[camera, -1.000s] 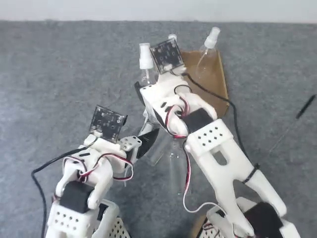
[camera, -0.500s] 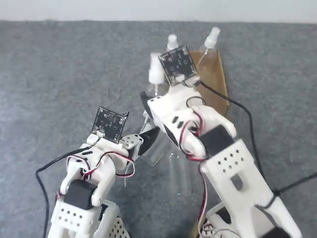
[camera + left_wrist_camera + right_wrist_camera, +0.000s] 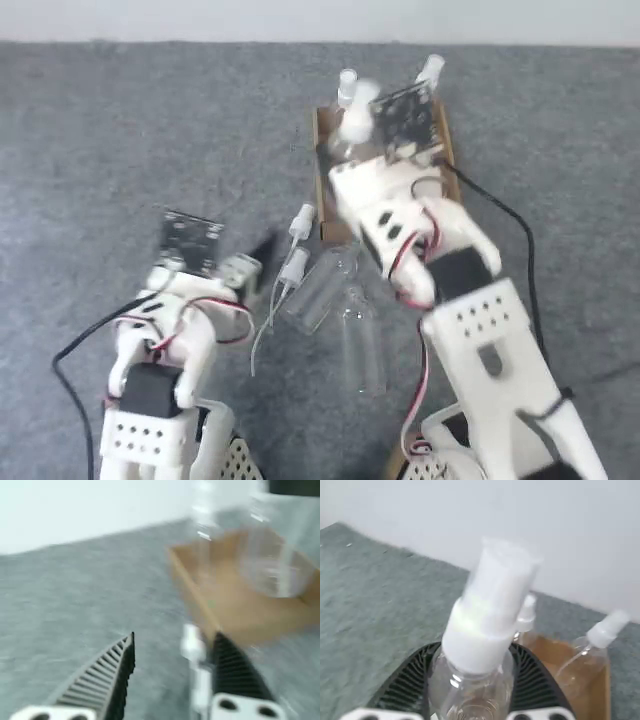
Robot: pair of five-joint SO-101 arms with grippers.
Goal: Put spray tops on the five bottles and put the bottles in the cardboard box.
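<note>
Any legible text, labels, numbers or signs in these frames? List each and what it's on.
No text can be read.
Cardboard box: plain, no print visible.
Bottle and its spray top: no label visible.
Circuit board on an arm's wrist: any markings are too small to read.

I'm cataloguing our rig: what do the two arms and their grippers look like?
The left arm and right arm are white plastic with black motor blocks, rows of small holes, and looping red, white and black wires. Each wrist carries a dark square circuit board. The left gripper and right gripper have black ribbed fingers on white bases.
</note>
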